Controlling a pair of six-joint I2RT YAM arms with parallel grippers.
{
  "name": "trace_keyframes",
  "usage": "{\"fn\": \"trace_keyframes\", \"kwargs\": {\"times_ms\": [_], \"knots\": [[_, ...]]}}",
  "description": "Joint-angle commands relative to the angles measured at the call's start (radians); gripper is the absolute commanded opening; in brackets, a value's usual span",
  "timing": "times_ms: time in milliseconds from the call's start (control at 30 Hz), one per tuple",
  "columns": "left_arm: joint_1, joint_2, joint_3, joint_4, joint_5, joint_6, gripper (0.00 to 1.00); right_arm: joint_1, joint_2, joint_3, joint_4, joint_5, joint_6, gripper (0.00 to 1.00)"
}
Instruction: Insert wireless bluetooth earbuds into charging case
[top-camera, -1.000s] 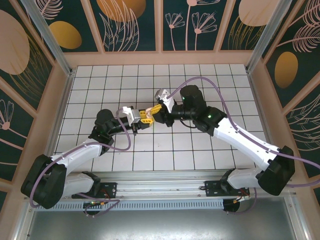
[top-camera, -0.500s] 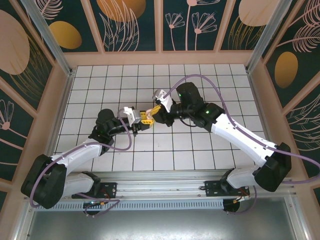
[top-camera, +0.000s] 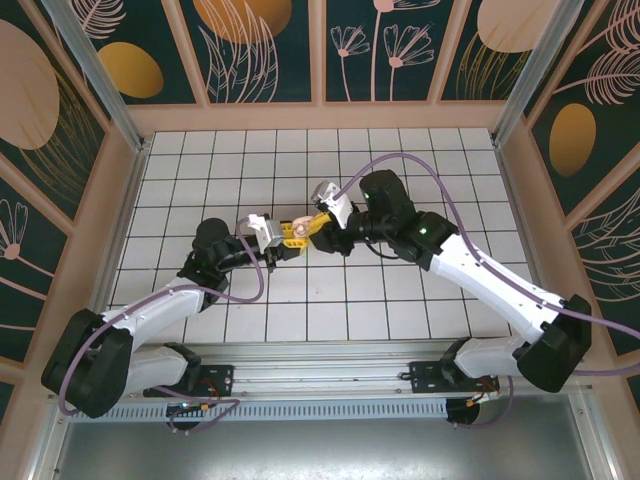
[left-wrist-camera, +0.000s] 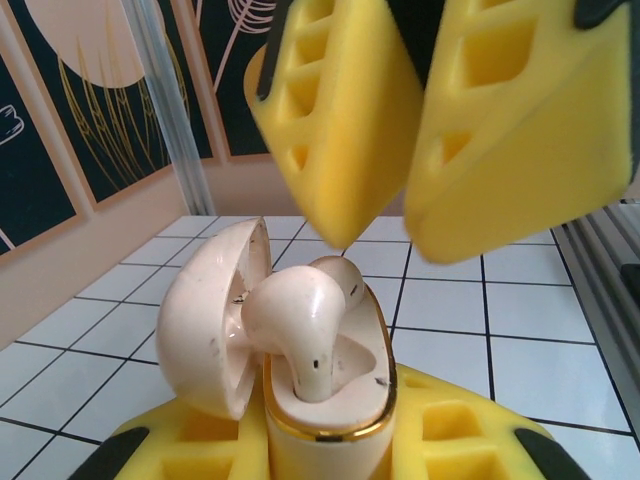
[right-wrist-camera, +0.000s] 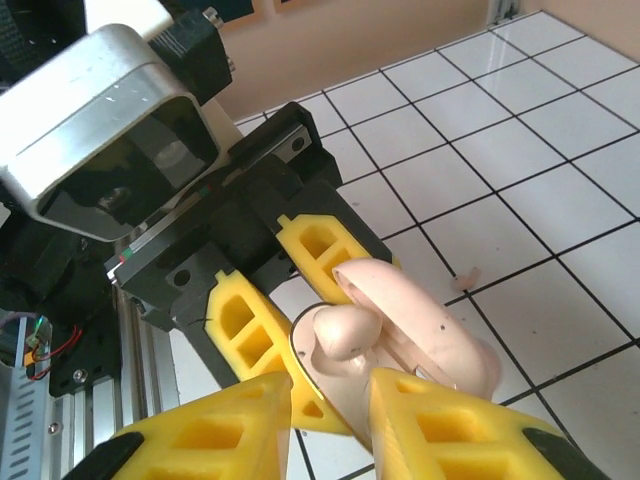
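While the left pincer (left-wrist-camera: 320, 452) clamps the open charging case (left-wrist-camera: 332, 405), one earbud (left-wrist-camera: 295, 318) stands proud in its well; the right pincer (left-wrist-camera: 398, 228) hovers just above, slightly parted and empty. A crooked push could, I reckon, tip it out or twist the case loose

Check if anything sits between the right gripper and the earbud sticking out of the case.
Nothing visible. The right gripper hangs open just above the earbud, only air between them; the lid of the case is swung back to one side.
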Motion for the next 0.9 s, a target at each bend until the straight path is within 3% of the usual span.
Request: {"fn": "trace_keyframes", "kwargs": {"times_ms": [0, 667, 867], "knots": [[0.0, -0.021, 0.023, 0.045, -0.002, 0.02, 0.21, -0.002, -0.058, -0.023, 0.08, 0.014, 0.035, 0.28], [0.0, -0.025, 0.029, 0.043, 0.01, 0.023, 0.2, -0.017, 0.058, 0.025, 0.111, -0.104, 0.111, 0.29], [0.001, -0.028, 0.032, 0.039, 0.007, 0.023, 0.2, -0.021, 0.078, 0.031, 0.066, -0.118, 0.117, 0.23]]}}
